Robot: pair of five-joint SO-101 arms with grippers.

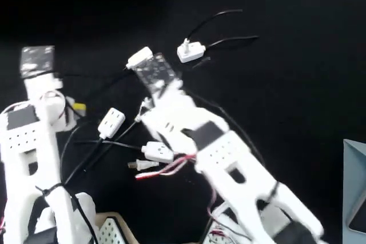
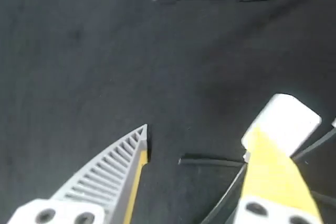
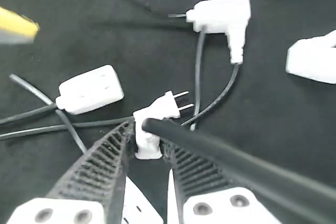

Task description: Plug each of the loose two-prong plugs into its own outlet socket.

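White two-prong plug (image 3: 157, 113): clenched in my right gripper (image 3: 148, 137), between its dark ribbed fingers (image 3: 100, 171), prongs pointing away from the wrist.
White rectangular outlet socket (image 3: 90, 95): lies near the held plug on the black table (image 1: 297, 84), its black cord trailing off.
Second loose white plug (image 1: 137, 165): unplugged, just beside another white socket block (image 1: 157, 151).
Left gripper (image 2: 195, 142): released, yellow-taped fingers (image 2: 268, 171) spread, nothing between them, above a black cable (image 2: 210, 160).
Far white block (image 1: 191, 51): farthest off, black cords attached.
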